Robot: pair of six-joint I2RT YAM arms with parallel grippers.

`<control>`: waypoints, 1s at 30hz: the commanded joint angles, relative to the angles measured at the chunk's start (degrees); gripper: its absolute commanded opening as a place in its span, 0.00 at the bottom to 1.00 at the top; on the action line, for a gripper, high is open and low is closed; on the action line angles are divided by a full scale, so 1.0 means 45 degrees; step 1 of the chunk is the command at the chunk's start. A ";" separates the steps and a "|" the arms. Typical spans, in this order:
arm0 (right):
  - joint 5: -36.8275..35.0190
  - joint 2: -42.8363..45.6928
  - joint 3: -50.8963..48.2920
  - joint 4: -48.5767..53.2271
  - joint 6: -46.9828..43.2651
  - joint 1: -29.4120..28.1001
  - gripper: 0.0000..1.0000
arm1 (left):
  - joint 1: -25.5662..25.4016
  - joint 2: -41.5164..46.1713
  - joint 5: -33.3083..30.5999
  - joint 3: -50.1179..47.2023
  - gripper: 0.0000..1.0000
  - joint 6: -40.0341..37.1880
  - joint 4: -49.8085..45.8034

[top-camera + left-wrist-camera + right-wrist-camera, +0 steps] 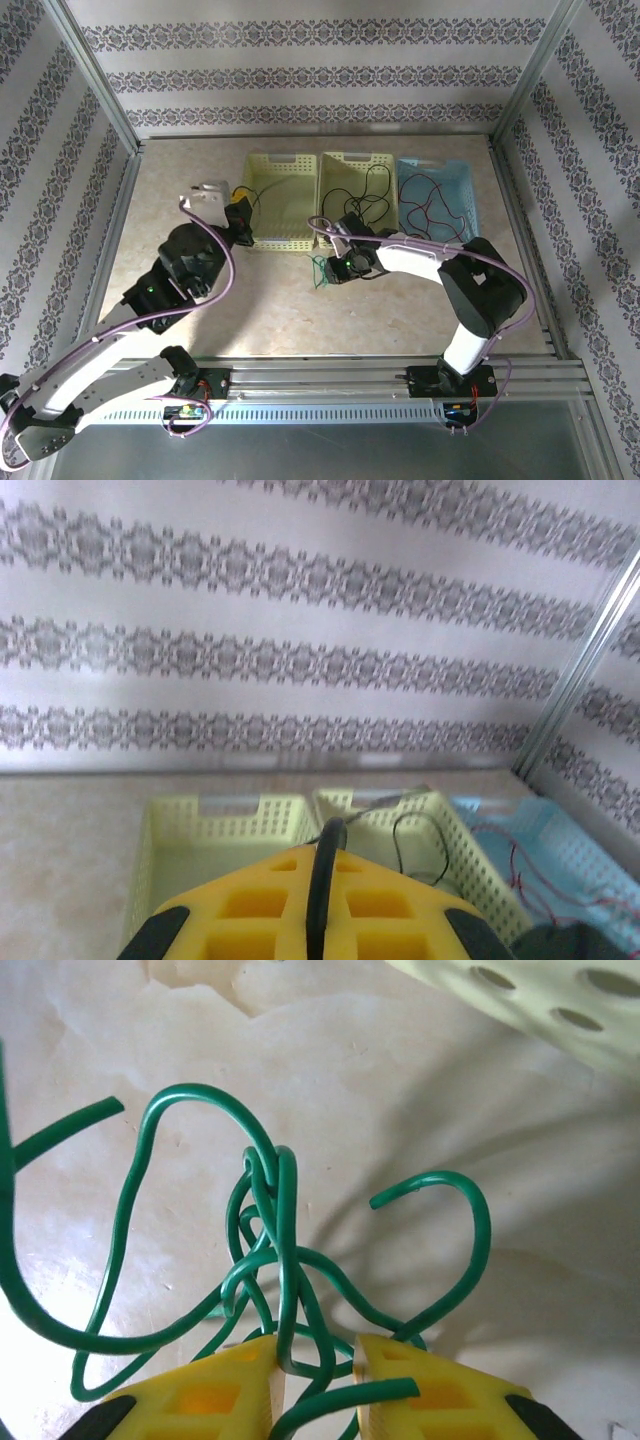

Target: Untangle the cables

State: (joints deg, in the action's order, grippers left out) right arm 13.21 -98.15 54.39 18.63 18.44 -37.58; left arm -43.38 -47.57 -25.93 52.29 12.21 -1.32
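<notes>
Right gripper (pixel 318 1355) first: its yellow jaws stand narrow, around a few loose strands of the green cable (pixel 285 1220), which run straight down through the gap. That cable is a knotted bundle of loops lying on the table (pixel 300 320). Most of it fans out ahead of the fingertips, with one loose end curling off to each side.

From above, the bundle sits just in front of the middle yellow basket (pixel 357 158), clear of its wall.

I'd judge the step to be the release of the green tangle. The next move would call for opening the jaws wider, to leave the loops on the table.

Further out, a black wire (pixel 375 195) lies in the middle basket and a red wire (pixel 425 200) in the blue basket (pixel 435 165).

Left gripper (pixel 322 852) is closed beside the left yellow basket (pixel 275 243), with a black cable (pixel 328 835) rising from between its fingers.
</notes>
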 commanded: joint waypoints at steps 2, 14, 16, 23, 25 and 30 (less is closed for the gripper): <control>0.0043 0.0494 -0.1148 0.1017 0.0437 0.0229 0.26 | 0.0127 -0.1198 0.1240 0.1332 0.00 -0.1105 0.0441; -0.2370 0.6627 -0.2634 -0.0452 0.0834 0.0490 0.53 | 0.0142 -0.7245 0.3194 0.4047 0.00 -0.1462 0.2517; -0.3046 0.7594 -0.2888 -0.0575 0.1027 0.0541 0.54 | 0.0159 -0.8229 0.3573 0.4398 0.00 -0.1315 0.3048; -0.4689 0.9997 -0.3623 -0.0382 0.1555 0.0969 0.56 | 0.0166 -1.1167 0.3552 0.5743 0.00 -0.0641 0.4136; -0.4841 1.0449 -0.3773 -0.0260 0.1706 0.1103 0.56 | 0.0185 -1.1888 0.3234 0.6158 0.00 -0.0565 0.4056; -0.4968 1.0951 -0.3981 -0.0093 0.1803 0.1218 0.57 | 0.0312 -1.3694 0.2239 0.7476 0.00 -0.0175 0.3123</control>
State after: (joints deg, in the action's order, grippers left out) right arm -6.94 -49.67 37.36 17.15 25.39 -32.58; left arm -43.22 -106.26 -12.71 81.97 9.34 12.80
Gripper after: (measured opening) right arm 0.568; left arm 0.060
